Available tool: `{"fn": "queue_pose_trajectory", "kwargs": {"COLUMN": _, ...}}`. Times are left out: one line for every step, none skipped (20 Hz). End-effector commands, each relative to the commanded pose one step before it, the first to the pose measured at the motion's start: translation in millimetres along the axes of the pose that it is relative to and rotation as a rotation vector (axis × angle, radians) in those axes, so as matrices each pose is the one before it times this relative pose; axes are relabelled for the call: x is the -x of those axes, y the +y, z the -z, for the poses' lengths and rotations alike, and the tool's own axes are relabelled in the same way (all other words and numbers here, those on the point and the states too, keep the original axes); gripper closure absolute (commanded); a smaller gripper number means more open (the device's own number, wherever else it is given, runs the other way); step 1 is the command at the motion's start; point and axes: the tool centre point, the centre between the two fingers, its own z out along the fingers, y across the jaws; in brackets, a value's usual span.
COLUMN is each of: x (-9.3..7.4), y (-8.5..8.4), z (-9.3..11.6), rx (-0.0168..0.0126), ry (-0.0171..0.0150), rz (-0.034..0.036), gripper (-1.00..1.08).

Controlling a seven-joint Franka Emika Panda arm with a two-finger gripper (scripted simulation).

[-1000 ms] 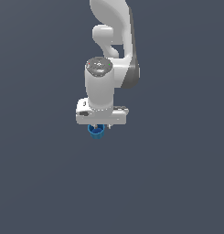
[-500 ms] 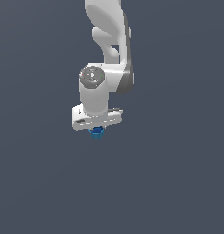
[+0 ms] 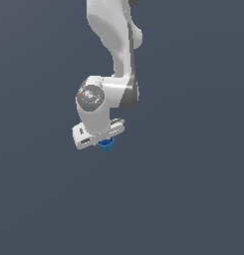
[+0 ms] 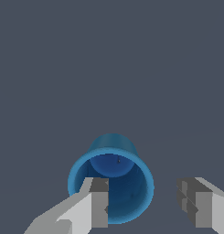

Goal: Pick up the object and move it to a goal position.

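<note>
Gripper [image 4: 144, 205] over cup [image 4: 111, 180], fingers apart.
We risk clipping rim w/ one finger inside → cup tips.

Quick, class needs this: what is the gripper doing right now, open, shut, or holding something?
Gripper: open, holding nothing; one finger sits over the blue cup's hollow.

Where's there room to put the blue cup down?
Almost everywhere: the grey floor is bare on every side of the arm. The only crowded spot is right under the pincer, where the blue cup sits, one finger over its opening.
</note>
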Motion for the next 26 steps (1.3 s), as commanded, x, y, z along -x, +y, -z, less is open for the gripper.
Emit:
{"fn": "queue_pose_trajectory", "kwargs": {"x": 3.55, "y": 4.83, "z": -5.7, "rx": -0.01146, "ry": -0.02013, "rz": 0.05769, "gripper": -0.2}}
{"fn": "queue_pose_trajectory", "kwargs": {"x": 1.36, "y": 1.65, "z": -2.03, "rx": -0.00439, "ry": -0.00685, "rz": 0.02003, "gripper": -0.2}}
{"fn": "queue_pose_trajectory", "kwargs": {"x": 1.31, "y": 1.53, "z": -1.9, "rx": -0.00428, "ry": -0.00632, "rz": 0.0188, "gripper": -0.2}}
{"fn": "queue_pose_trajectory", "kwargs": {"x": 1.25, "y": 1.4, "z": -1.78, "rx": -0.00415, "ry": -0.00581, "rz": 0.01758, "gripper": -0.2}}
{"fn": "queue_pose_trajectory", "kwargs": {"x": 1.19, "y": 1.28, "z": -1.66, "rx": -0.00398, "ry": -0.00532, "rz": 0.01637, "gripper": -0.2}}
{"fn": "queue_pose_trajectory", "kwargs": {"x": 1.13, "y": 1.17, "z": -1.53, "rx": -0.00378, "ry": -0.00485, "rz": 0.01514, "gripper": -0.2}}
{"fn": "queue_pose_trajectory", "kwargs": {"x": 1.06, "y": 1.06, "z": -1.41, "rx": -0.00356, "ry": -0.00439, "rz": 0.01391, "gripper": -0.2}}
{"fn": "queue_pose_trajectory", "kwargs": {"x": 0.97, "y": 0.95, "z": -1.29, "rx": -0.00333, "ry": -0.00396, "rz": 0.01273, "gripper": -0.2}}
{"fn": "queue_pose_trajectory", "kwargs": {"x": 0.9, "y": 0.85, "z": -1.16, "rx": -0.00306, "ry": -0.00352, "rz": 0.0115, "gripper": -0.2}}
{"fn": "queue_pose_trajectory", "kwargs": {"x": 0.81, "y": 0.76, "z": -1.04, "rx": -0.00278, "ry": -0.00311, "rz": 0.01028, "gripper": -0.2}}
{"fn": "queue_pose_trajectory", "kwargs": {"x": 0.72, "y": 0.66, "z": -0.92, "rx": -0.00249, "ry": -0.00271, "rz": 0.00907, "gripper": -0.2}}
{"fn": "queue_pose_trajectory", "kwargs": {"x": 0.62, "y": 0.56, "z": -0.8, "rx": -0.00219, "ry": -0.00233, "rz": 0.00789, "gripper": -0.2}}
{"fn": "queue_pose_trajectory", "kwargs": {"x": 0.56, "y": 0.48, "z": -0.67, "rx": -0.00186, "ry": -0.00194, "rz": 0.00662, "gripper": -0.2}}
{"fn": "queue_pose_trajectory", "kwargs": {"x": 0.43, "y": 0.38, "z": -0.56, "rx": -0.00155, "ry": -0.00159, "rz": 0.00547, "gripper": -0.2}}
{"fn": "queue_pose_trajectory", "kwargs": {"x": 0.36, "y": 0.31, "z": -0.42, "rx": -0.0012, "ry": -0.00121, "rz": 0.0042, "gripper": -0.2}}
{"fn": "queue_pose_trajectory", "kwargs": {"x": 0.23, "y": 0.2, "z": -0.32, "rx": -0.00088, "ry": -0.00088, "rz": 0.00307, "gripper": -0.2}}
{"fn": "queue_pose_trajectory", "kwargs": {"x": 0.15, "y": 0.13, "z": -0.18, "rx": -0.00052, "ry": -0.00052, "rz": 0.00181, "gripper": -0.2}}
{"fn": "queue_pose_trajectory", "kwargs": {"x": 0.03, "y": 0.03, "z": -0.07, "rx": -0.00018, "ry": -0.00018, "rz": 0.00064, "gripper": -0.2}}
{"fn": "queue_pose_trajectory", "kwargs": {"x": -0.07, "y": -0.11, "z": 0.21, "rx": 0.00087, "ry": 0.00093, "rz": -0.00434, "gripper": -0.2}}
{"fn": "queue_pose_trajectory", "kwargs": {"x": 0.03, "y": 0.02, "z": -0.35, "rx": 0.0, "ry": 0.0, "rz": 0.0, "gripper": -0.2}}
{"fn": "queue_pose_trajectory", "kwargs": {"x": 0.08, "y": 0.05, "z": -1.05, "rx": 0.0, "ry": 0.0, "rz": 0.0, "gripper": -0.2}}
{"fn": "queue_pose_trajectory", "kwargs": {"x": 0.14, "y": 0.08, "z": -1.74, "rx": 0.0, "ry": 0.0, "rz": 0.0, "gripper": -0.2}}
{"fn": "queue_pose_trajectory", "kwargs": {"x": -0.12, "y": -0.1, "z": -2.55, "rx": -0.00014, "ry": -0.00014, "rz": 0.00066, "gripper": -0.2}}
{"fn": "queue_pose_trajectory", "kwargs": {"x": -0.05, "y": -0.08, "z": -3.24, "rx": -0.00014, "ry": -0.00013, "rz": 0.00066, "gripper": -0.2}}
{"fn": "queue_pose_trajectory", "kwargs": {"x": 0.03, "y": -0.07, "z": -3.93, "rx": -0.00015, "ry": -0.00012, "rz": 0.00066, "gripper": -0.2}}
{"fn": "queue_pose_trajectory", "kwargs": {"x": 0.1, "y": -0.08, "z": -4.44, "rx": -0.00016, "ry": -0.0001, "rz": 0.00066, "gripper": -0.2}}
